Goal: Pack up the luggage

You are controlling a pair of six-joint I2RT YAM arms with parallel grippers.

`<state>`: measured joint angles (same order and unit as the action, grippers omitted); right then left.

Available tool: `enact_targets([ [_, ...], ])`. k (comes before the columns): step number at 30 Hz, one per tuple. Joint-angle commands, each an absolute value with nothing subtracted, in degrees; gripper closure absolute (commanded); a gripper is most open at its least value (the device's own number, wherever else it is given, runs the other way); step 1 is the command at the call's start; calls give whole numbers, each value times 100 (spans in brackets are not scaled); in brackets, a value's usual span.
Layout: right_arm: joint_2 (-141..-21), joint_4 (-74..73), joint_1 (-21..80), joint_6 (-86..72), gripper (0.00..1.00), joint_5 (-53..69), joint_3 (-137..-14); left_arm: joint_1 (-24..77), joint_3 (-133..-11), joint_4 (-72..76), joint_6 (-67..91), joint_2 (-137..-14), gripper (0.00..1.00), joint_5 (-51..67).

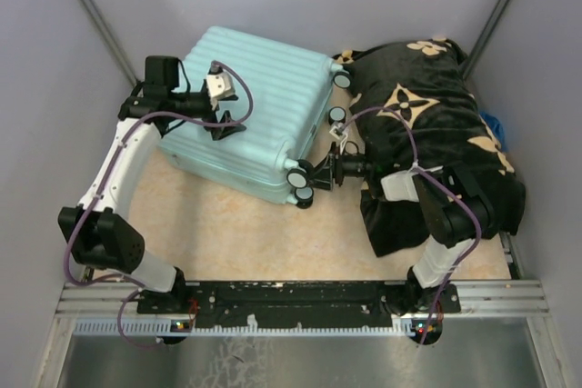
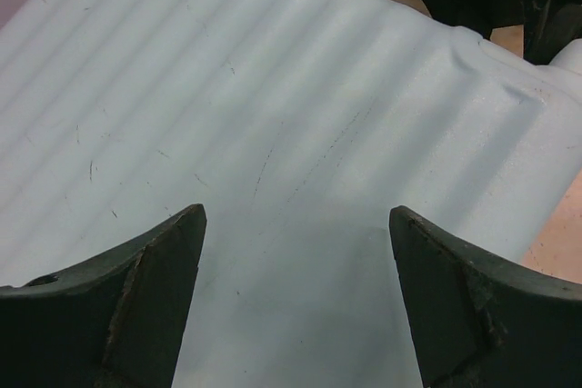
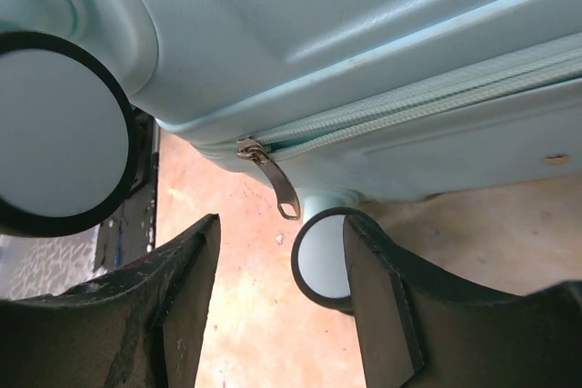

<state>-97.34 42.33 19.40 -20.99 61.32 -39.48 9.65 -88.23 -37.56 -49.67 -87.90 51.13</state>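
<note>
Top external: luggage [image 1: 259, 106] closed, lying flat on table [image 1: 245, 233], left of centre toward far side, wheels on its right edge. Black blanket [image 1: 427, 134] with tan flowers bunched just right of it. Left end effector [image 1: 225, 124] over ribbed shell, released, jaws wide, nothing between. Right end effector [image 1: 309, 177] at luggage near-right corner by wheels, closing, jaws apart. Right wrist: zipper pull [image 3: 277, 184] hangs from closed zip; small wheel [image 3: 320, 261] beyond gap, partly behind one finger, contact unclear.
</note>
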Motion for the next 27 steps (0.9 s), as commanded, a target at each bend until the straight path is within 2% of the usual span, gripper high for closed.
enact_targets([
  [1,-10041,5316,2146,-2413,43,6312,-4157,1064,-8856,-3921,-5082,-8474,12,5036],
  [10,-10573,6232,2353,-2892,51,6223,-4306,1245,-8745,-3823,-4936,-8429,12,4797],
  [15,-10577,6292,2412,-2949,67,6123,-4271,1344,-8756,-3743,-4801,-8471,13,4722],
  [21,-10356,6200,2426,-2825,97,5808,-4056,2000,-9132,-4506,-5087,-8556,10,5121],
  [22,-10316,6197,2426,-2793,100,5774,-4018,2174,-9241,-4788,-5275,-8586,8,5180],
  [27,-9964,5957,2434,-2493,100,5619,-3880,2973,-9407,-5269,-5774,-8759,0,5083],
])
